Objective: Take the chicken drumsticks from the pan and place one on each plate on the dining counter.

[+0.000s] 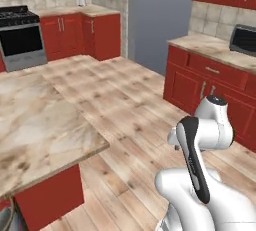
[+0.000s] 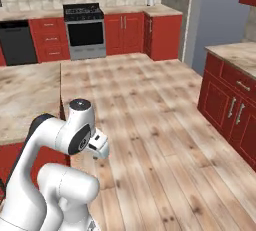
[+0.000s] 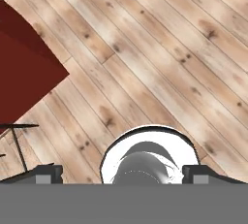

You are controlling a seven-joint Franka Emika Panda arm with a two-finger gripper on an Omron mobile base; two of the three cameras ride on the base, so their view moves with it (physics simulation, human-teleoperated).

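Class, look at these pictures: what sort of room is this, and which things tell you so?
A home kitchen: a black-and-steel stove, red cabinets under marbled counters, and a dishwasher.

My views are evenly and brightly lit, rendered flat with no glare. The wooden floor carries only faint soft shadows. Everything looks slightly soft and low-resolution, with no edge distortion.

The arm stood folded above its base, elbow raised and hand tucked low, pointing down. The gripper held nothing; its fingertips sat far apart at the hand view's bottom edge, so it was probably spread wide.
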